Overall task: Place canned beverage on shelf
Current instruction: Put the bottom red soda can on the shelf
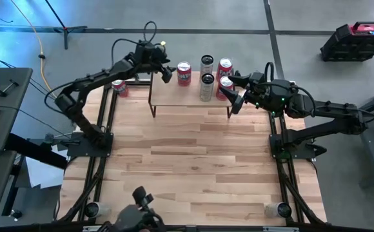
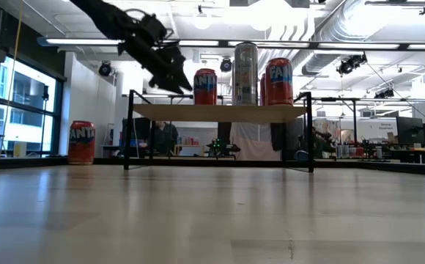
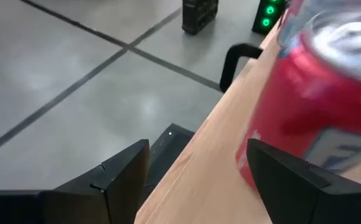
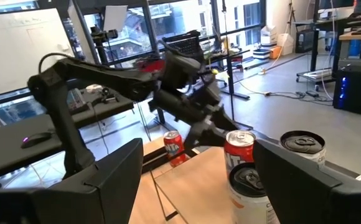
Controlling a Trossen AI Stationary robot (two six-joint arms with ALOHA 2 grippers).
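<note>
5 cans stand on the shelf (image 1: 190,96): a red can (image 1: 184,73) at its left end, 2 silver cans (image 1: 206,78) in the middle and 2 more red cans (image 1: 224,78) at its right end. We see the left gripper (image 1: 167,70) just beside the left red can, fingers spread and holding nothing, the can standing free on the plank. We see the right gripper (image 1: 236,93) hovering by the shelf's right end, jaws apart and empty. 1 further red can (image 1: 119,87) stands on the tabletop (image 1: 193,161) left of the shelf, under the left arm.
</note>
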